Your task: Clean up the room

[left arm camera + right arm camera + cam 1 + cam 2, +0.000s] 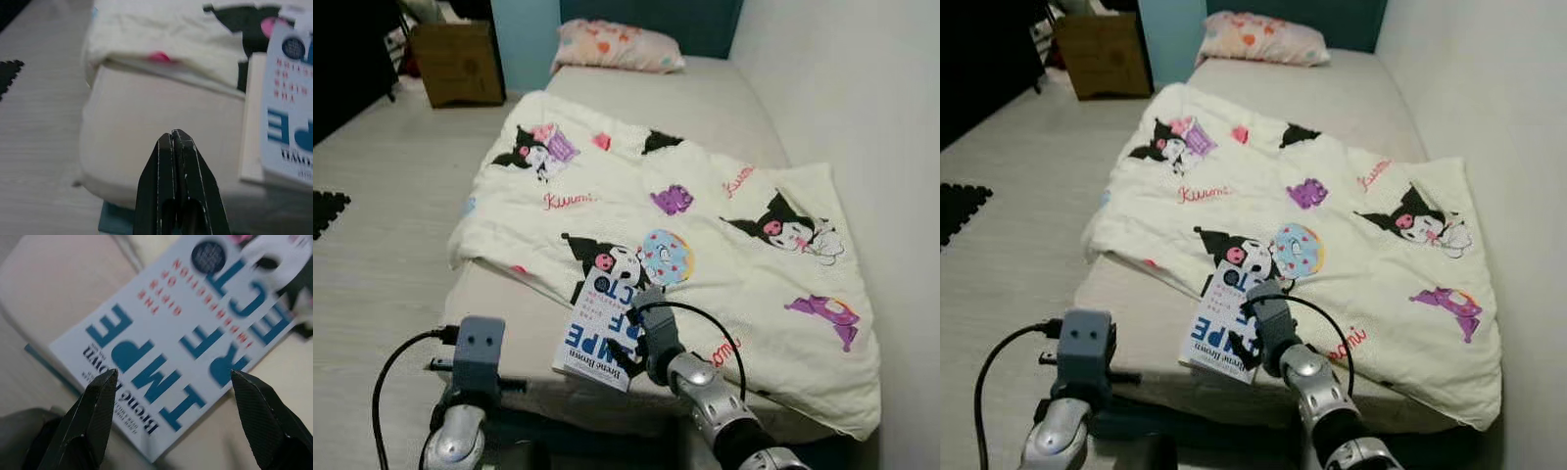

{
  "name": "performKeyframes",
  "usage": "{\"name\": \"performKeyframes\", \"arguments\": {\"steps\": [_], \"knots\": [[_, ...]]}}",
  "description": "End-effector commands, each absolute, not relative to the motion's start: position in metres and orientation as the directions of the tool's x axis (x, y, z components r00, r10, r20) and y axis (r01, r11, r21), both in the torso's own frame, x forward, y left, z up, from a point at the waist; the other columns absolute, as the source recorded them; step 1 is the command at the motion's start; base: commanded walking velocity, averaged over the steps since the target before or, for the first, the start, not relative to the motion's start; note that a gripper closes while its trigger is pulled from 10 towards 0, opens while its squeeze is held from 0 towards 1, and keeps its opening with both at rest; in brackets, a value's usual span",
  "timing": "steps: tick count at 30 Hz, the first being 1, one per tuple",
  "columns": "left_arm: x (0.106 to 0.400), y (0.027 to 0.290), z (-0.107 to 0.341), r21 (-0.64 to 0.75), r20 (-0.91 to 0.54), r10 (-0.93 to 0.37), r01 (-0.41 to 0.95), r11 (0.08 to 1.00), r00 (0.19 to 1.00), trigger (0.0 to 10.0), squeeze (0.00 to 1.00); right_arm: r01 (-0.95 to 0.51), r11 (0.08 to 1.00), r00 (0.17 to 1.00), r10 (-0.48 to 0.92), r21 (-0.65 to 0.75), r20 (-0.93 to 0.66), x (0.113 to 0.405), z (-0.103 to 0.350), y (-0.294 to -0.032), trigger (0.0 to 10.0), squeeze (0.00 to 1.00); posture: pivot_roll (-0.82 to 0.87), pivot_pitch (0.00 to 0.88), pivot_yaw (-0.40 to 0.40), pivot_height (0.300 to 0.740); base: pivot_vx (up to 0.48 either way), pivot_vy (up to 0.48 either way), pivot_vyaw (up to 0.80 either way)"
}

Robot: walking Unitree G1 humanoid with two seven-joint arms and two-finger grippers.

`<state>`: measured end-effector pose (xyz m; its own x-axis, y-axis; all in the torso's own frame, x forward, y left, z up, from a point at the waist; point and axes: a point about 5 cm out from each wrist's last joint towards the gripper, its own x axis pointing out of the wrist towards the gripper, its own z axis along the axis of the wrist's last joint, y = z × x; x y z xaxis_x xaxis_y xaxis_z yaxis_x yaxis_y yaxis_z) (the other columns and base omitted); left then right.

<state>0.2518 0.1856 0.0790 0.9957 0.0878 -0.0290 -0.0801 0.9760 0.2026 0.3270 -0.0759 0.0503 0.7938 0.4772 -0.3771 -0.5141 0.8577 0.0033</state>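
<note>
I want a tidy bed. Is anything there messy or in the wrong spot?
Yes. A book lies at the foot of the bed, partly on the rumpled, crooked blanket. The open right gripper hovers over it.

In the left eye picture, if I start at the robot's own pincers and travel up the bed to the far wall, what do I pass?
Right pincer → white book with blue lettering → Kuromi-print blanket → bare mattress → patterned pillow → dark teal headboard.
</note>
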Motion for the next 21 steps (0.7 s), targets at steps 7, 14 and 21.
{"name": "performKeyframes", "arguments": {"steps": [7, 14, 21], "knots": [[0.246, 0.177, 0.089, 0.254, 0.023, -0.068, 0.06, 0.965, 0.997, 10.0, 0.0, -0.436, 0.884, 0.782, 0.466, 0.171, -0.413, 0.323, 0.041, -0.076, 10.0, 0.0, -0.03, 0.294, -0.089, 0.576, 0.0, 0.0, 0.0], [0.242, 0.167, 0.095, 0.285, 0.06, -0.206, 0.181, 0.941, 0.977, 10.0, 0.0, -0.334, 0.883, 0.773, 0.457, 0.329, -0.441, 0.323, 0.036, -0.079, 10.0, 0.0, -0.03, 0.312, -0.093, 0.566, 0.0, 0.0, 0.0], [0.24, 0.167, 0.104, 0.27, 0.088, -0.256, 0.225, 0.936, 0.963, 10.0, 0.0, -0.169, 0.808, 0.764, 0.469, 0.564, -0.443, 0.323, 0.032, -0.081, 10.0, 0.0, -0.04, 0.34, -0.095, 0.566, 0.0, 0.0, 0.0]]}}
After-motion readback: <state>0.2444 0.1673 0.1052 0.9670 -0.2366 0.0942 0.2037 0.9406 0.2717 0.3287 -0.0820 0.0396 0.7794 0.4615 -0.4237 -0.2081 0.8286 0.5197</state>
